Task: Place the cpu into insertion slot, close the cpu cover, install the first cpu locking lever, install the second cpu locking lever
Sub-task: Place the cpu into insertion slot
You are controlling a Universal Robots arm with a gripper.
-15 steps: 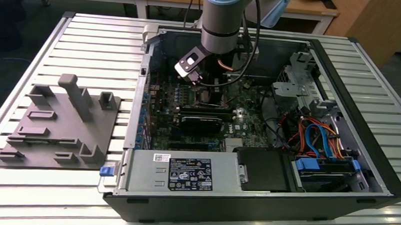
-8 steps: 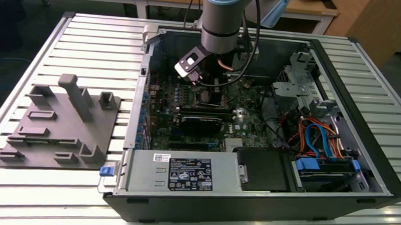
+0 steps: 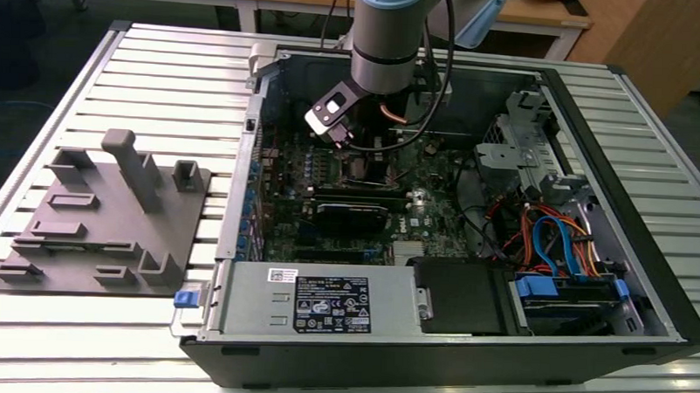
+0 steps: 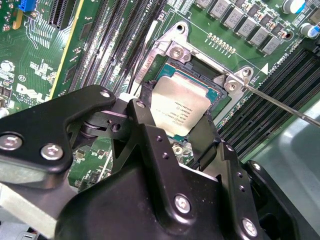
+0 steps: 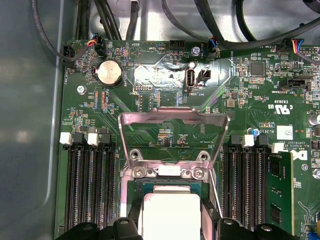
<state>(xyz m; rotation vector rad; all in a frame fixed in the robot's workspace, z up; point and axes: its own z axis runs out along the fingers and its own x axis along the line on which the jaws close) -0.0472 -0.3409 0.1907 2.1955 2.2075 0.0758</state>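
Observation:
The cpu is a flat square chip with a silver-tan top, and my gripper is shut on it, one black finger on each of two opposite edges. It sits level in or just over the insertion slot; I cannot tell if it is fully seated. In the first wrist view the cpu shows between my gripper's fingers, and the cpu cover stands swung open beyond the insertion slot. A thin locking lever sticks out free beside the socket. In the exterior view my gripper reaches down into the case.
Long black memory slots flank the socket on both sides, one holding a stick. The open computer case holds cables and a drive bay at the exterior view's right. A grey fixture plate lies on the table at its left.

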